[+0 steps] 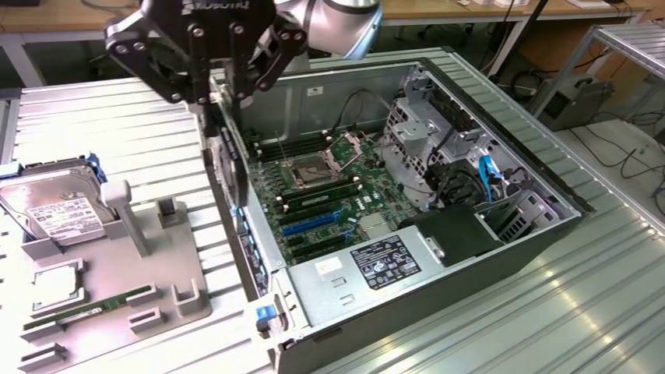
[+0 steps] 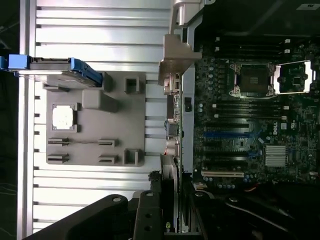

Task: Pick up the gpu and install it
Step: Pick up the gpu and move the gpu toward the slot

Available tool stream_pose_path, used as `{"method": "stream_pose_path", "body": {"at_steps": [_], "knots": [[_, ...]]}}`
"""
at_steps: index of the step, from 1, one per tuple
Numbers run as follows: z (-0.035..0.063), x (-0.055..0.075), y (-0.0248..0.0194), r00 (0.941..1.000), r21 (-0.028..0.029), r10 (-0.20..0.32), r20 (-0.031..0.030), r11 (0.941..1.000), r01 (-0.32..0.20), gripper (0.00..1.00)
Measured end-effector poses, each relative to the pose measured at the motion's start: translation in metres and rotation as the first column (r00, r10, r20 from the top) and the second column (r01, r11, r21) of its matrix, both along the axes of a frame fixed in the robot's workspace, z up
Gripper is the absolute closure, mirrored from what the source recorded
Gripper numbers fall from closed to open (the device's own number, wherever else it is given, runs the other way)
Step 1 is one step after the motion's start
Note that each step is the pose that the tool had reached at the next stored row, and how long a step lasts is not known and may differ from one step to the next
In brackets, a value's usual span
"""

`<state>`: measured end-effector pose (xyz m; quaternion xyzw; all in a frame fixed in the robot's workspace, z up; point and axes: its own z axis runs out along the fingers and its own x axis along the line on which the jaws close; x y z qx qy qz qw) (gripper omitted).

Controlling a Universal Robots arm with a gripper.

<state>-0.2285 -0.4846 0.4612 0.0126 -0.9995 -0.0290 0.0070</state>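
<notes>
Gripper (image 2: pixel 170 200) pinched tight on the upright gpu (image 2: pixel 169 175), beside the computer case's (image 1: pixel 519 109) wall.

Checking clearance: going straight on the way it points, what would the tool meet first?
Probably the case's rear wall, just beneath the gpu the tool grips; depth unclear, possibly the motherboard instead.
</notes>
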Motion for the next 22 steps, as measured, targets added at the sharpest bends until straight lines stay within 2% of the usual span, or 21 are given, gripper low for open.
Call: {"method": "stream_pose_path", "body": {"at_steps": [3, 8, 12, 13, 16, 22], "knots": [[0.001, 0.016, -0.0001, 1.0, 0.0025, 0.0, -0.0069, 1.0, 0.0, 0.74], [-0.0026, 0.053, -0.0002, 0.9997, 0.0028, 0.0, -0.0262, 1.0, 0.0, 0.74], [-0.0098, 0.073, 0.0002, 0.9996, 0.0028, 0.0, -0.0299, 1.0, 0.0, 0.74], [-0.0141, 0.084, 0.0008, 0.9995, 0.0029, 0.0, -0.0312, 1.0, 0.0, 0.74], [-0.0204, 0.1, 0.0029, 0.9995, 0.0027, 0.0, -0.0328, 1.0, 0.0, 0.74], [-0.0342, 0.134, 0.012, 0.9994, 0.0025, 0.0, -0.0342, 1.0, 0.0, 0.74]]}}
